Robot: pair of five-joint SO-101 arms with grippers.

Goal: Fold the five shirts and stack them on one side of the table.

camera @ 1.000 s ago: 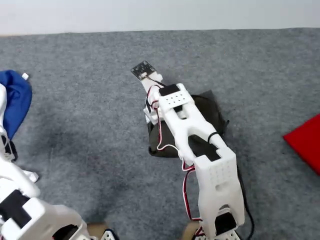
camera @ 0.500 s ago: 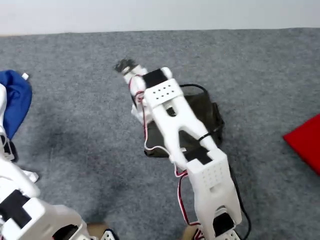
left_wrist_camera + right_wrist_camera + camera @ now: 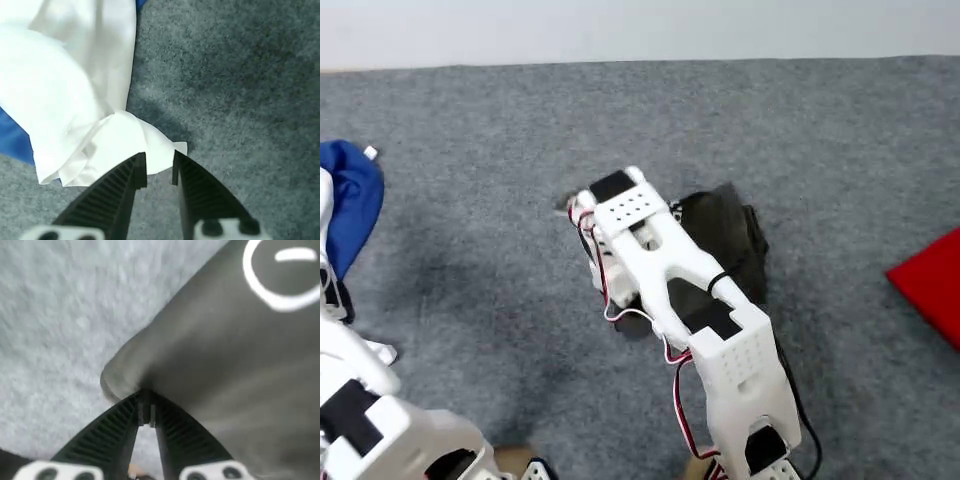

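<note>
Two arms stand at your grey table (image 3: pixel 470 130). Your right arm (image 3: pixel 670 270) stretches across the dark shirt (image 3: pixel 725 235), which lies bunched near the middle. From the right wrist, the right gripper (image 3: pixel 146 410) is pinched together on a folded edge of that dark shirt (image 3: pixel 225 365) — the cloth bulges out just past the tips, and a white ring mark (image 3: pixel 280 275) sits farther along the fabric.

Your left arm (image 3: pixel 370 420) sits at the near left corner. The left gripper (image 3: pixel 159 167) has its jaws a narrow gap apart, with a corner of the white shirt (image 3: pixel 60 85) lying right at the tips. That white shirt rests partly over a blue shirt (image 3: pixel 12 142), which you see at the table's left edge (image 3: pixel 350 200). A red shirt (image 3: pixel 930 285) lies at the right edge, well apart from the others.
</note>
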